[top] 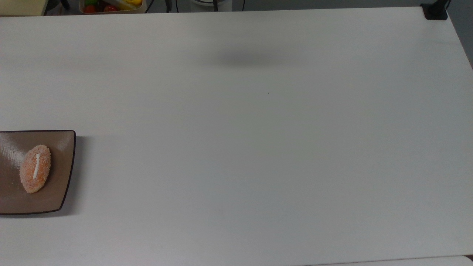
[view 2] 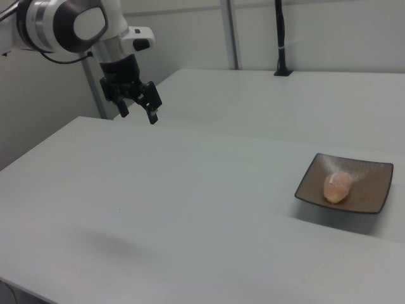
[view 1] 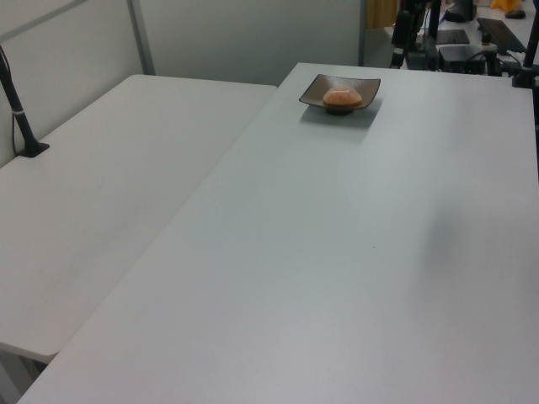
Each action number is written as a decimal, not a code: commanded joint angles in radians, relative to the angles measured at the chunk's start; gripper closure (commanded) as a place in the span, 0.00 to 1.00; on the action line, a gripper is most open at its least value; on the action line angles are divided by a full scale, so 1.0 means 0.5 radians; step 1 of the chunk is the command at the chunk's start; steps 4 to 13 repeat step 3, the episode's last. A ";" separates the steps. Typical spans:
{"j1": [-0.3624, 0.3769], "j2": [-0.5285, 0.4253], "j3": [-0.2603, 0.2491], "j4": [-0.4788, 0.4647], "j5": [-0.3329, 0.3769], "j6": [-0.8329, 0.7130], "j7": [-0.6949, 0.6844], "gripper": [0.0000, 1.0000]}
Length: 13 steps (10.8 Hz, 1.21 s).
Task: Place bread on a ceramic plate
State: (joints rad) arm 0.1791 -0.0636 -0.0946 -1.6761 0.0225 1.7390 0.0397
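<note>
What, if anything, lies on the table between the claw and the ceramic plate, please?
Nothing: in the right view, bare white table stretches between the open claw and the ceramic plate.
</note>
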 commanded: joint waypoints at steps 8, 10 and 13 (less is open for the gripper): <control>0.016 -0.014 -0.013 -0.029 0.004 0.041 -0.036 0.00; 0.016 -0.014 -0.013 -0.029 0.004 0.041 -0.036 0.00; 0.016 -0.014 -0.013 -0.029 0.004 0.041 -0.036 0.00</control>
